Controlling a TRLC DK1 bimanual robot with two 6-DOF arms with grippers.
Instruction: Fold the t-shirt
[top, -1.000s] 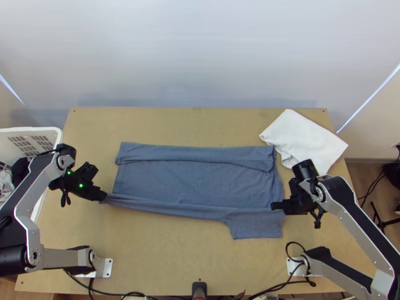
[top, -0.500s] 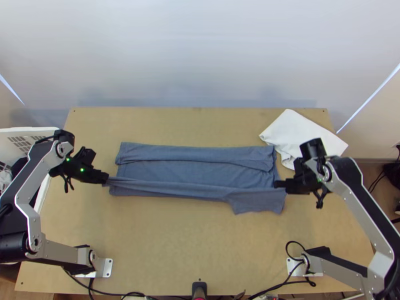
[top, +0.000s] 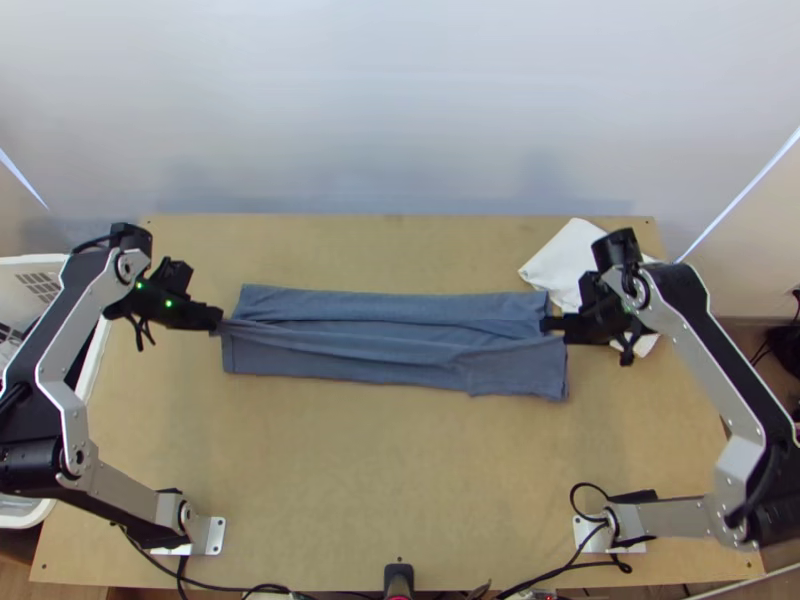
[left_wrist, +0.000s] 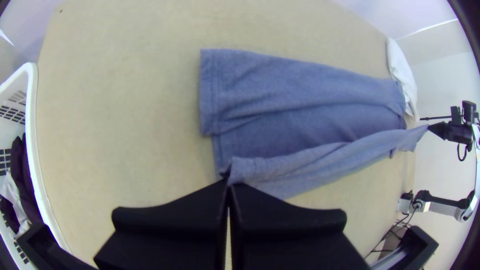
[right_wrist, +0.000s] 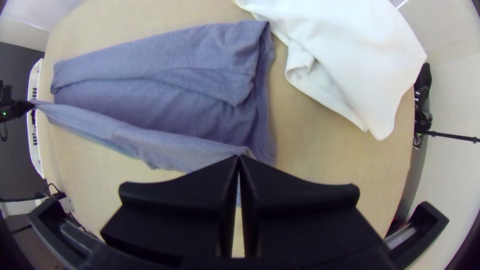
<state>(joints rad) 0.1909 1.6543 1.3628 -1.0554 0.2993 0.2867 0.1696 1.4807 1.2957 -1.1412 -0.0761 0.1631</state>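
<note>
While the left gripper (top: 218, 324), closed, pinches the blue-grey t-shirt (top: 340, 366) by its left end, the right gripper (top: 546, 325) has its fingers shut on cloth at the right end, and a taut band stretches between them. The shirt's far side is folded inward. It lies mid-width on the worktop (top: 390, 460), closer to the far edge than to the near one, with a broad band of wood on its near side and a slimmer one beyond it. A white cloth (top: 555, 258) sits towards the far right corner, just beside the shirt's far right corner, crowding that end. Along the left edge stands a white basket (left_wrist: 33, 125), wood between its rim and the shirt.
</note>
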